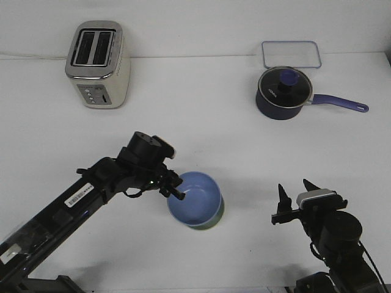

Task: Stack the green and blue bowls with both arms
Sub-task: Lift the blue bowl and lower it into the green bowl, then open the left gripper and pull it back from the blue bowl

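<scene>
The blue bowl (197, 198) is held in the air above the table's front centre. Only a sliver of green shows under the blue bowl's lower right side. My left gripper (175, 190) is at the blue bowl's left rim, with one finger (179, 195) inside the bowl and the other outside, pinching the rim. My right gripper (294, 194) is open and empty, its two fingers pointing up, well to the right of the blue bowl and apart from it.
A cream and chrome toaster (98, 64) stands at the back left. A dark navy saucepan (282, 93) with a lid and a long handle stands at the back right, and a clear rectangular lid (291, 54) lies behind it.
</scene>
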You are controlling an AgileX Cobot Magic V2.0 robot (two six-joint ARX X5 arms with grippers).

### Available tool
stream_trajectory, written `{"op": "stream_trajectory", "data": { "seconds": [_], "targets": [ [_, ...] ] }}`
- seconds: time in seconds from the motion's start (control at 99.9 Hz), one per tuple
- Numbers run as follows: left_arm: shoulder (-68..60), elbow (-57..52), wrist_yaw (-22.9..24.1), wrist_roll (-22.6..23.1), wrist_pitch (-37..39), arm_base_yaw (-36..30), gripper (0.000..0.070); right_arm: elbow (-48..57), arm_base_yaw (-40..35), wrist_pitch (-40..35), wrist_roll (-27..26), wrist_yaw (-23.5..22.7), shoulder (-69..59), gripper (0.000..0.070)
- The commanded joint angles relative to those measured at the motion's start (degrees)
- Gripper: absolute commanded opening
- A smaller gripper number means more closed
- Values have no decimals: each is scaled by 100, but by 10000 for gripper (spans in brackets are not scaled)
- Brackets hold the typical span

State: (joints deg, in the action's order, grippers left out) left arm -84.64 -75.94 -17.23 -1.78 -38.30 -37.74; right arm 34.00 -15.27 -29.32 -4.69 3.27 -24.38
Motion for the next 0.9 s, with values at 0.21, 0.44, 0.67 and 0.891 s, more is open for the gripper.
{"op": "stream_trajectory", "data": {
  "seconds": [0.21,0.44,0.67,0.891],
  "targets": [
    [-339,518,160,-9,861,-404,14,42,-2,11,39,9,-2,461],
    [-619,520,260,4,1115,-474,64,42,-2,9,39,-24,-4,461],
    [-317,518,267,-70,1425,-332,460,42,-2,9,39,-22,-2,461],
    [887,518,1051,7,1482,116,458,42,-2,11,35,-22,-2,461]
  ]
}}
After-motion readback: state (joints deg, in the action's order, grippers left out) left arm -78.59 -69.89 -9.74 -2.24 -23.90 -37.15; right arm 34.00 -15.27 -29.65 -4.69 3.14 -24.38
